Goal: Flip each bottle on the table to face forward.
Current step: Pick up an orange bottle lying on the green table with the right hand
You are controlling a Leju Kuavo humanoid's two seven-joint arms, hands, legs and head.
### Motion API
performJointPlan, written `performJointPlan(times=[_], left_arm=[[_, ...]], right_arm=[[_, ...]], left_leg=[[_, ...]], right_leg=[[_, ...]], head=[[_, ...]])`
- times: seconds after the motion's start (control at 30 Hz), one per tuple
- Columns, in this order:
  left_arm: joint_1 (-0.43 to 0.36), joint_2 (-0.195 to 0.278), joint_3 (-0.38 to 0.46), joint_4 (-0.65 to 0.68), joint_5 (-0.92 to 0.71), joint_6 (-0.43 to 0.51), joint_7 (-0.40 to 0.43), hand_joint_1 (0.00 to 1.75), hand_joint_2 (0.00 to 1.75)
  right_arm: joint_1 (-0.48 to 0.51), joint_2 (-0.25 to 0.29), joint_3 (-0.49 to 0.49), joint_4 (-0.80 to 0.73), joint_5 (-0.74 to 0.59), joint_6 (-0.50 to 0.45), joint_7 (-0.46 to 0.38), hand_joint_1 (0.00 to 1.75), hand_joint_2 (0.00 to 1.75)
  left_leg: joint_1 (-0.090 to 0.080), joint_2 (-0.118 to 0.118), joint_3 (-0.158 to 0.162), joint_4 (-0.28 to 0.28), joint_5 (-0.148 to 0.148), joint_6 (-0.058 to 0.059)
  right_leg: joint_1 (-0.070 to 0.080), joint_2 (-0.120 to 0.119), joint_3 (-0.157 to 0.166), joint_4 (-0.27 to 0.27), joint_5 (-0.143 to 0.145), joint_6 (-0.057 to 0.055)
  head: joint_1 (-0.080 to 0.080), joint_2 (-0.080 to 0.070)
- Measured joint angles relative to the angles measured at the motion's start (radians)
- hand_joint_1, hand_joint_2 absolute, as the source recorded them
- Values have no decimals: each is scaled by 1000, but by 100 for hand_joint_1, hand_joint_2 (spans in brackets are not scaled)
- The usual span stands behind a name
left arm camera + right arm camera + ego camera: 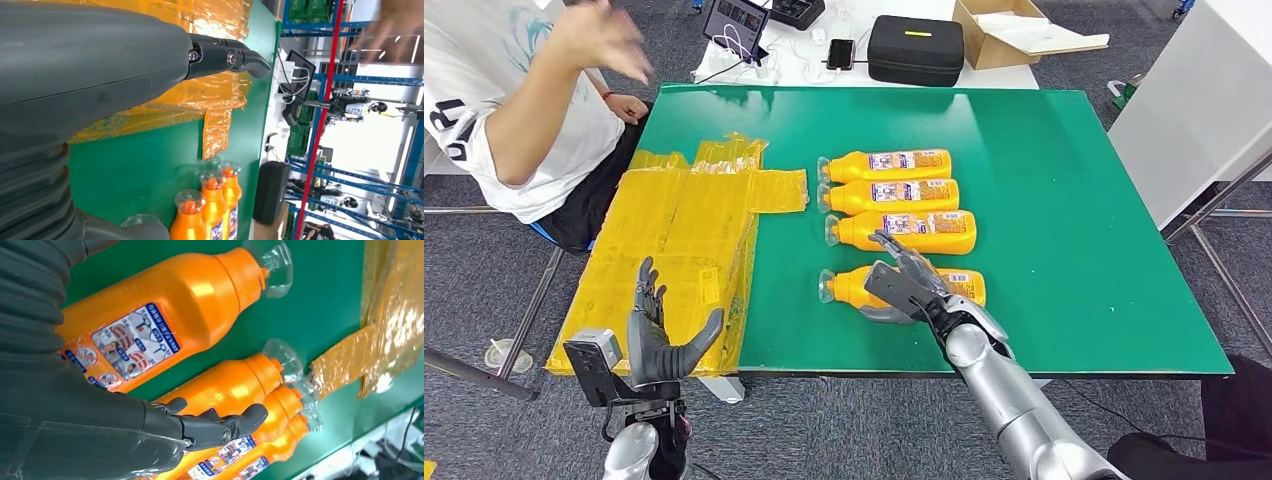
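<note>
The head view looks down from high over the green table (pixel 1064 200). The left wrist view, turned sideways, looks along the table edge toward shelving. The right wrist view sits close above the orange bottles (pixel 165 320), which appear in all three views

Four orange bottles (pixel 902 165), clear caps, white-blue-red printed labels. Table (pixel 1074 200) green. Flattened wrap (pixel 679 235) glossy yellow, faint print. Hands dark grey: left hand (pixel 659 335), right hand (pixel 906 282); arms silver. Person's shirt (pixel 484 110) white with teal and black marks. Case (pixel 916 48) black, yellow strip. Box (pixel 1014 30) brown. Floor grey.
</note>
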Motion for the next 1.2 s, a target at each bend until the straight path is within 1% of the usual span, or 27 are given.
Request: performJointPlan(times=[0.23,0.4,0.7,0.83,1.2], left_arm=[[-10,4,14,13,-14,2,-1,0,175],[-14,4,18,22,-16,2,-1,0,175],[-16,4,27,32,-16,1,-1,0,175],[-16,4,30,33,-16,0,-1,0,175],[-16,4,31,40,-16,0,1,0,175]], right_arm=[[-60,-94,95,0,-22,55,62,0,175],[-91,-145,144,0,-23,67,74,0,175],[-114,-196,202,6,-8,72,124,0,175],[-115,-219,223,13,-3,85,134,0,175],[-103,-243,274,27,-5,92,136,0,175]], left_leg=[[-1,0,0,0,0,0],[-1,0,0,0,0,0],[0,0,0,0,0,0],[-1,0,0,0,0,0],[-1,0,0,0,0,0]], right_leg=[[0,0,0,0,0,0],[0,0,0,0,0,0],[0,0,0,0,0,0],[-1,0,0,0,0,0],[0,0,0,0,0,0]], head=[[0,0],[0,0],[0,0],[0,0],[0,0]])
